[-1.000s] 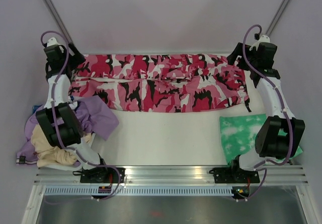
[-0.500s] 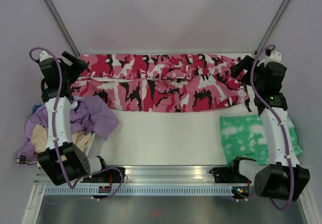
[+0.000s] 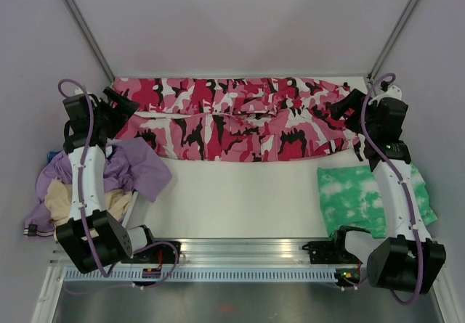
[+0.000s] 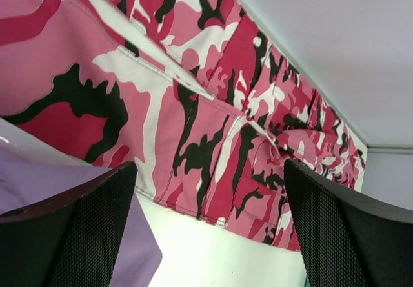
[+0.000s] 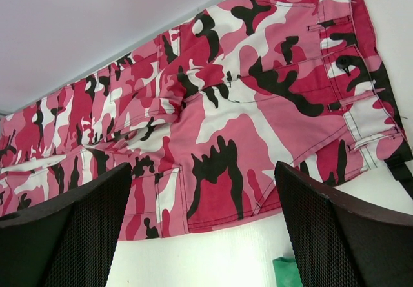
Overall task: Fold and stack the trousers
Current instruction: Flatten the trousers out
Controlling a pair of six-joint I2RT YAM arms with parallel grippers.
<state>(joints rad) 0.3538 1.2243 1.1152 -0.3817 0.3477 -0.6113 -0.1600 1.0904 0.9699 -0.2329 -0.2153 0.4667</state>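
The pink, red, white and black camouflage cloth trousers (image 3: 232,120) lie spread flat along the far edge of the white table (image 3: 240,199), with the legs towards its left side and the waistband towards its right. The left jaws hang released and empty at the table's far-left corner, beside the leg ends. The right jaws, likewise released and empty, are at its far-right corner by the waistband.

Lighting: bright, even, diffuse; no glare.
Shadows: faint and soft-edged.
Focus: trousers (image 4: 193,126) sharp ahead of the left gripper (image 4: 208,171); its near fingers (image 4: 77,235) dark and slightly soft.
Overhead view: crisp.
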